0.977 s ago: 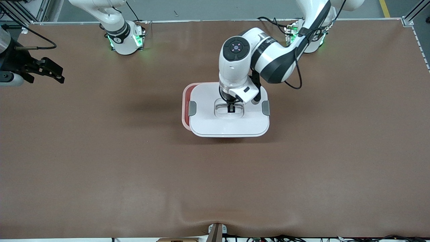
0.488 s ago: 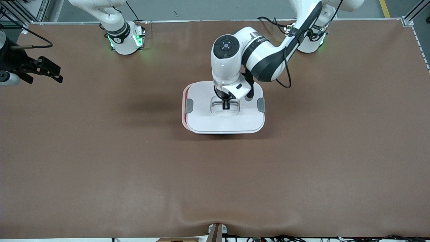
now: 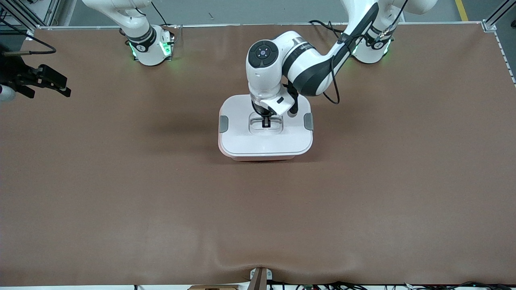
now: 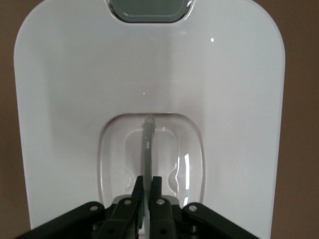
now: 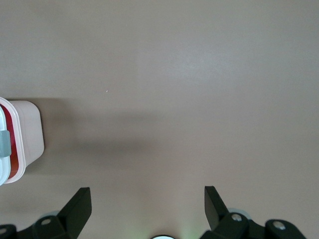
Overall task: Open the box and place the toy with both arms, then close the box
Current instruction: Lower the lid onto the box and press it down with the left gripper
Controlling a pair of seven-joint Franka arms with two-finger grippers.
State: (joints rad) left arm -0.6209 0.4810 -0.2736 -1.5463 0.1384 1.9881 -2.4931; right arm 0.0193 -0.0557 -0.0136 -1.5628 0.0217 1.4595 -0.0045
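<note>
The pink translucent box point(image 3: 242, 155) is sitting mid-table, nearer the robots' edge than the camera's edge, its white lid point(image 3: 266, 139) with 2 grey clips lying on top.

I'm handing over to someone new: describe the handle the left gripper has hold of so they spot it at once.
At the middle of the brown table stands the pink box under its white lid. The handle is the thin grey bar in the lid's central recess, pinched by the left gripper, unlike the two grey clips at the lid's ends.
</note>
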